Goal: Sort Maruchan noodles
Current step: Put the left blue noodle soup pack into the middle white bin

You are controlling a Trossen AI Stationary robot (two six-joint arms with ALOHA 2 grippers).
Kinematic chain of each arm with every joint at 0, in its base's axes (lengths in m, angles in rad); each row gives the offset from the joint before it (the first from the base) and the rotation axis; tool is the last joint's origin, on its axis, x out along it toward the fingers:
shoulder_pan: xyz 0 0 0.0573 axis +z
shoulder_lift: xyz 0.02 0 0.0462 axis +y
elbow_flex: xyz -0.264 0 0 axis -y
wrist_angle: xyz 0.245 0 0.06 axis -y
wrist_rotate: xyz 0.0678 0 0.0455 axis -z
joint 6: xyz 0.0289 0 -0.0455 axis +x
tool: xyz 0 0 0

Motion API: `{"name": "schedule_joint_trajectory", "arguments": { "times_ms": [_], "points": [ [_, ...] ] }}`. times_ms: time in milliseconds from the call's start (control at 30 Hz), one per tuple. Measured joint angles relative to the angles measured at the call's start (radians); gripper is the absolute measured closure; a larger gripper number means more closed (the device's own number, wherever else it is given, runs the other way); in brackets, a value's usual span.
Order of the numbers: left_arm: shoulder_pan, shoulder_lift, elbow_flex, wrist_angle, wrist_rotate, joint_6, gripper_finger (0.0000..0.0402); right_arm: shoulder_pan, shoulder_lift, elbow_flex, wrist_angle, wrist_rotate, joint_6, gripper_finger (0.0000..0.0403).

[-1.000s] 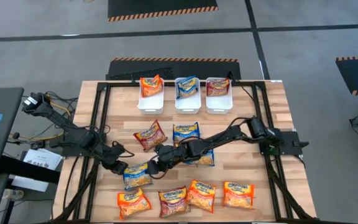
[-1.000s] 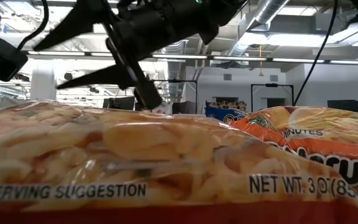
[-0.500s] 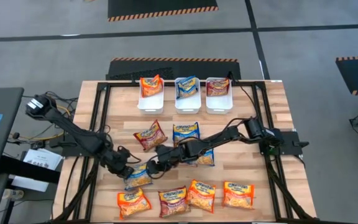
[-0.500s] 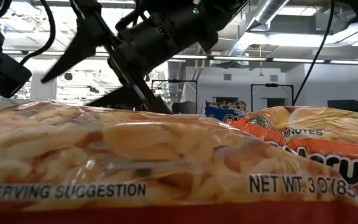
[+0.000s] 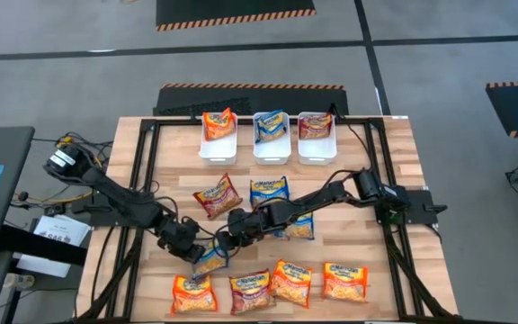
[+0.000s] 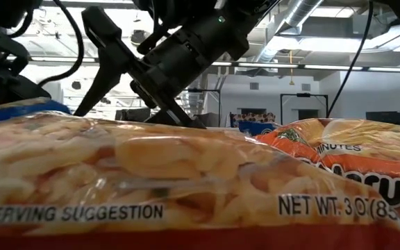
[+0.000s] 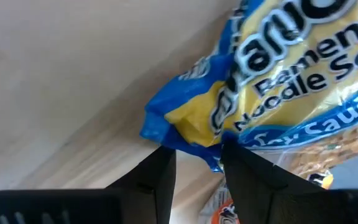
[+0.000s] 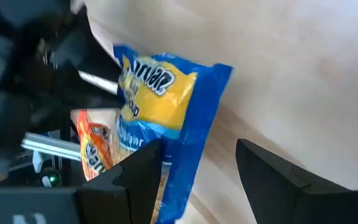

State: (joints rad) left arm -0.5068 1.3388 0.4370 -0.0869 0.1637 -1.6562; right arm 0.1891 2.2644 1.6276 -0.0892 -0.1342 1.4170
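The Maruchan noodles are flat packets. One blue packet [image 5: 210, 260] sits tilted near the table's front left, and it also shows in the right wrist view [image 8: 160, 106]. My left gripper [image 5: 190, 245] is part open around its corner. My right gripper [image 5: 227, 239] stands open just right of that packet, fingers [image 8: 143, 177] beside its edge. Other packets lie flat: red [image 5: 217, 195], blue [image 5: 269, 191], blue under my right arm [image 5: 300, 228]. A front row runs from orange [image 5: 192, 292] to orange [image 5: 344, 281]. My left gripper has the blue packet's crimped corner [image 7: 194, 144] between its two fingers [image 7: 161, 177], coming slanting down from the table's left. The packet sits tilted, with its printed face toward my right gripper. Whether my right gripper touches the packet's edge [image 8: 185, 180], I cannot tell.
Three white bins stand at the far edge, holding an orange [image 5: 218, 135], a blue [image 5: 272, 133] and a red packet [image 5: 316, 131]. A dark frame [image 5: 142, 180] borders the wooden table. In the low view a near packet [image 6: 186, 180] fills the foreground.
My left gripper has sunk and gone toward the table's right and near edges, into the blue packet. The packet lay flat and now stands tilted and shifted a little toward the right, its blue edge rising into the low view. My right gripper has tipped further down.
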Motion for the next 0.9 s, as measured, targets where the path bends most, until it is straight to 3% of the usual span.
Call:
{"name": "schedule_joint_trajectory", "arguments": {
  "times_ms": [300, 900],
  "points": [
    [0.022, 0.052, 0.0, 0.086, 0.023, 0.022, 0.0283, -0.003, -0.001, 0.0, 0.018, -0.01, 0.0, 0.017],
    [0.023, 0.053, 0.0, 0.08, 0.002, 0.039, 0.0283, -0.018, -0.011, -0.001, 0.112, -0.201, -0.053, 0.017]
  ]
}}
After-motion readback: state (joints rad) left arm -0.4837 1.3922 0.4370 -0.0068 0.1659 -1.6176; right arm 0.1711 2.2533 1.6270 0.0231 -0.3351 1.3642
